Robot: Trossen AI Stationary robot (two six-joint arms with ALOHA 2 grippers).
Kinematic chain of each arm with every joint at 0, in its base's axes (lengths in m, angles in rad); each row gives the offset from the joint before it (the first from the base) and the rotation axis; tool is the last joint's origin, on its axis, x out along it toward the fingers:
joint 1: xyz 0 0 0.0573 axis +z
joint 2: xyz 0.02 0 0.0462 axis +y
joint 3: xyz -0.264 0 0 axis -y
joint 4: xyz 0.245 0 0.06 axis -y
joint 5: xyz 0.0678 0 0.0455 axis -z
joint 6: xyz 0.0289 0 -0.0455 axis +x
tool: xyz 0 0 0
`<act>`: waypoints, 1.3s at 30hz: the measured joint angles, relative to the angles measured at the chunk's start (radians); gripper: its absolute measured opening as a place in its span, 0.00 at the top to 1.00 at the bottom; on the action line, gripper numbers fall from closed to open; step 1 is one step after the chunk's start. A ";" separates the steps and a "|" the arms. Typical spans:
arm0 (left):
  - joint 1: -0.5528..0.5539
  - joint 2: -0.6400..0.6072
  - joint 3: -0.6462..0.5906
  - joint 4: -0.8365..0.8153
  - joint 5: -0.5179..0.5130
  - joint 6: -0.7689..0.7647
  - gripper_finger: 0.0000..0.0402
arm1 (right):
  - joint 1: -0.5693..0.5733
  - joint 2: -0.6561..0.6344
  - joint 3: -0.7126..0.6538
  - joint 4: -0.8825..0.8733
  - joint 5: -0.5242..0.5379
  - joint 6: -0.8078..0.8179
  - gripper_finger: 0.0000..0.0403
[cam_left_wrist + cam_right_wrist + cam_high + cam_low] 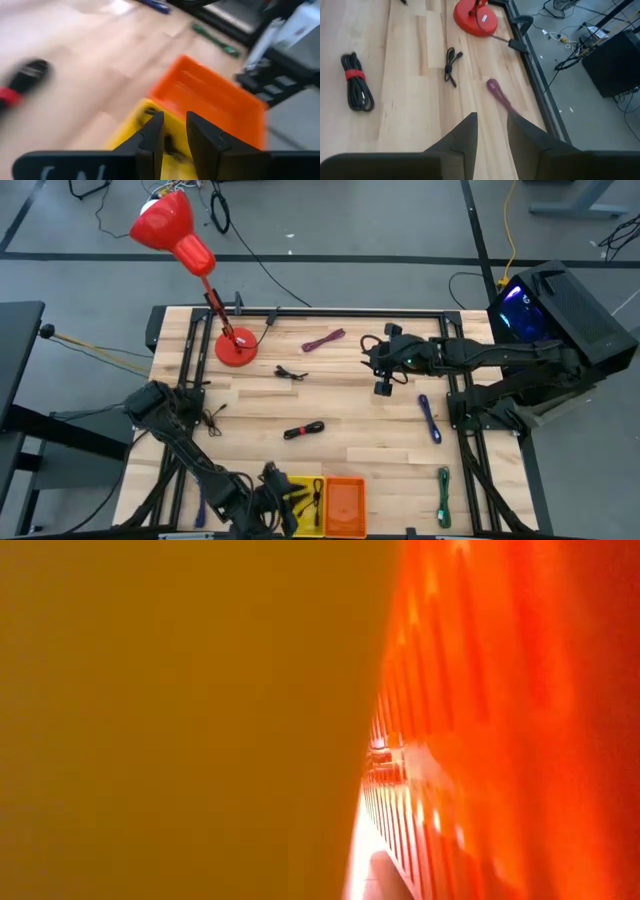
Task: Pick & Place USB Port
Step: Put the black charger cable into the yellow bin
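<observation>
A yellow bin and an orange bin stand side by side at the table's near edge. A black cable lies in the yellow bin. My left gripper hovers over the yellow bin with its fingers narrowly open. A dark bit of cable shows in the gap, with yellow beside it. My right gripper hangs narrowly open above the far right of the table, holding nothing. The low view shows only the bins' yellow wall and orange wall.
A red desk lamp stands at the far left. Loose cables lie about: maroon, small black, black with a red tie, blue and green. Bare wood shows in the table's middle.
</observation>
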 joint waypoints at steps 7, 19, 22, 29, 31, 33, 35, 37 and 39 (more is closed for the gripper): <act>0.119 -0.135 0.000 -0.549 0.235 -0.004 0.83 | 0.008 0.000 -0.050 0.057 -0.064 0.021 0.73; 0.449 -0.230 0.000 -0.729 0.425 0.570 0.81 | 0.077 -0.001 -0.050 0.071 -0.104 0.108 0.73; 0.541 -0.225 0.000 -0.729 0.531 0.659 0.79 | 0.111 -0.001 -0.050 0.071 -0.103 0.120 0.73; 0.673 -0.224 -0.026 -0.650 0.755 0.752 0.73 | 0.197 -0.001 -0.050 0.067 -0.100 0.154 0.73; 0.685 -0.224 -0.041 -0.594 0.800 0.753 0.71 | 0.221 -0.001 -0.050 0.066 -0.082 0.161 0.73; 0.685 -0.224 -0.065 -0.542 0.813 0.753 0.68 | 0.247 -0.001 -0.059 0.080 -0.051 0.161 0.73; 0.684 -0.224 -0.089 -0.498 0.815 0.750 0.66 | 0.268 -0.001 -0.067 0.077 -0.026 0.161 0.73; 0.683 -0.224 -0.109 -0.479 0.816 0.741 0.64 | 0.284 -0.001 -0.075 0.089 -0.014 0.163 0.73; 0.681 -0.224 -0.134 -0.454 0.816 0.713 0.63 | 0.296 -0.001 -0.090 0.107 -0.014 0.163 0.73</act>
